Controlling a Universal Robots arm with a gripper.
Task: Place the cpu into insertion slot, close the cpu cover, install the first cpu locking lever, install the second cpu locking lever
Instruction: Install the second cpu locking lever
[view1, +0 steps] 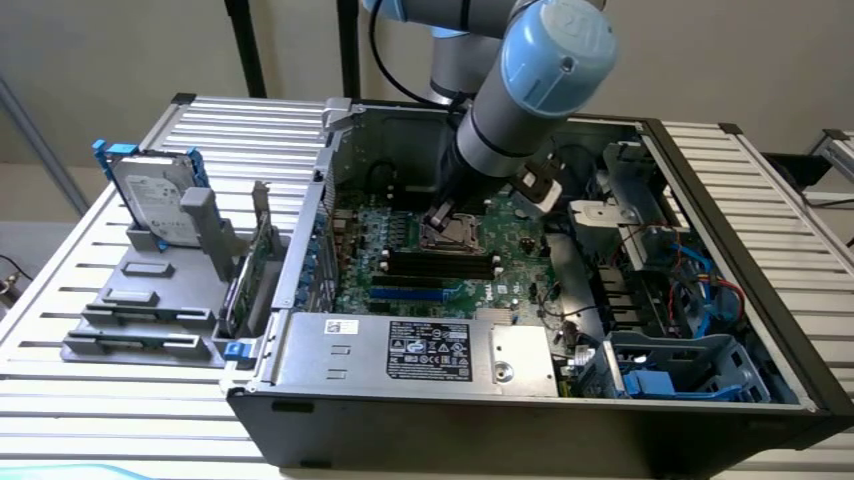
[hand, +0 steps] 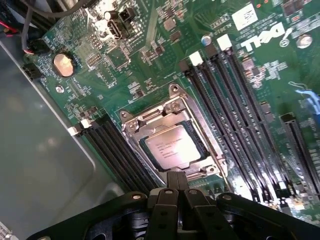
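**Gripper over closed CPU socket, open tower case**

Gripper (hand: 176, 192): in the wrist view, two dark fingers (hand: 165, 210) pressed together with no gap, nothing visibly between them; tips just at the near edge of the cpu cover (hand: 131, 125). Whether the tips touch the frame cannot be told.

Cpu (hand: 172, 146): pale silvery square, printed face up, seated in the insertion slot (hand: 197, 145), showing through the cover's square opening.

Cpu cover: silvery frame lying flat over the socket, around the chip.

Memory slots (hand: 235, 115): long black rows on both sides of the socket.

Motherboard (hand: 150, 30): green, with a round coin cell (hand: 63, 64).

Exterior view: grey and blue arm (view1: 534, 90) reaching down into the tower case (view1: 400, 440), gripper (view1: 447, 212) at the socket (view1: 454, 235). Hard drive (view1: 150, 195) stands in a grey rack on the slatted table (view1: 80, 270), at the exterior view's left.
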